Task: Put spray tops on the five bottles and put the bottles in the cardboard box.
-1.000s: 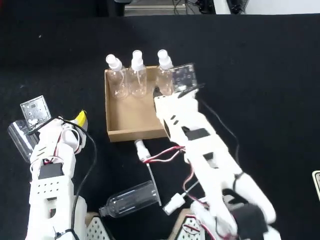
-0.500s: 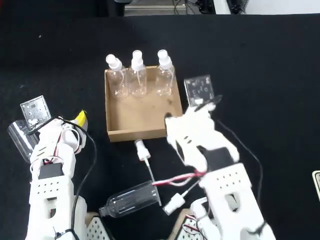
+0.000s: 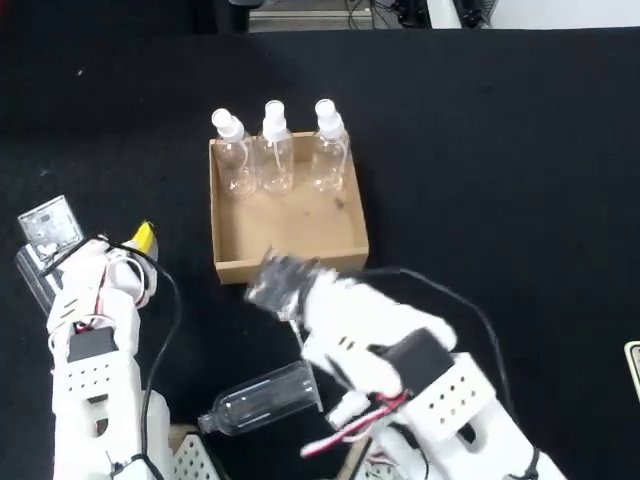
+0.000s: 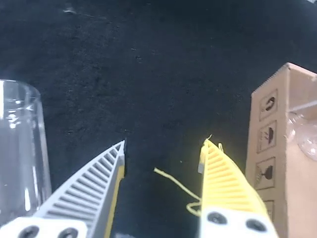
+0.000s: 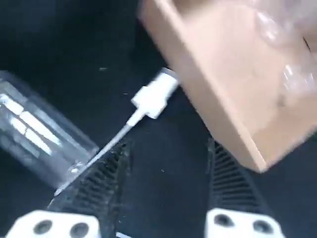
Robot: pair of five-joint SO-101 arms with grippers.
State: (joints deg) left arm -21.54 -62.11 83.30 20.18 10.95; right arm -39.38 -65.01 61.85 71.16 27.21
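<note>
Showing three capped bottles [image 3: 274, 150] in the cardboard box [image 3: 214, 210], an uncapped bottle [image 3: 262, 397] and loose spray top [image 5: 151, 96] still outside; left gripper [image 4: 161, 163] and right gripper [image 5: 166, 163] both gape empty.

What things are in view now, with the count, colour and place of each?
Cardboard box: one, brown, mid-table.
Capped bottles: three, clear with white tops, upright along the box's far wall.
Lying bottle: one, clear, uncapped, on the table before the box.
Fifth bottle: one, clear, beside the left gripper.
Loose spray tops: two, white, one near the box front, one by the lying bottle.
Table: black.
Left gripper: yellow-white, open, left of the box.
Right gripper: black, open, over the spray top near the box.
</note>
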